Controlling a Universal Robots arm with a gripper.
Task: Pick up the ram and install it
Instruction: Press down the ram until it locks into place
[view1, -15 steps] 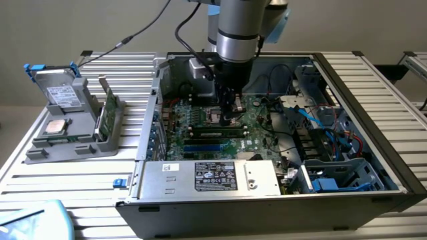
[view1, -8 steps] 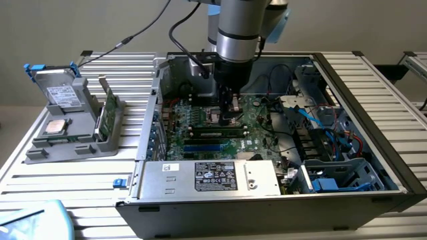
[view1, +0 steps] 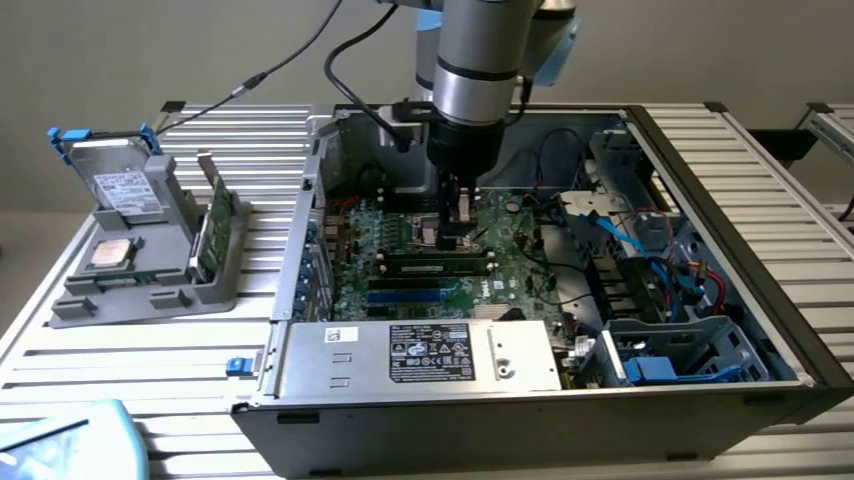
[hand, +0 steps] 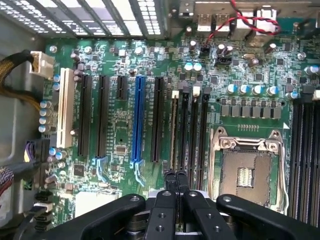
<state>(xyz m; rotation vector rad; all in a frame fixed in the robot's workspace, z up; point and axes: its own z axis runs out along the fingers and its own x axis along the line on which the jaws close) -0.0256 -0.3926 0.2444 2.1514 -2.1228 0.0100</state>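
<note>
The green ram (view1: 430, 267) lies seated flat in a motherboard slot.

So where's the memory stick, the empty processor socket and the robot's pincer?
ram (view1: 430, 266): exterior view, middle of the stick on the motherboard.
processor socket (hand: 247, 175): wrist view, centre of the open socket.
pincer (hand: 175, 187): wrist view, between the shut fingertips.

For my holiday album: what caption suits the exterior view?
Shut gripper low over the motherboard inside an open computer case, a hard drive standing in the rack beside it.
</note>
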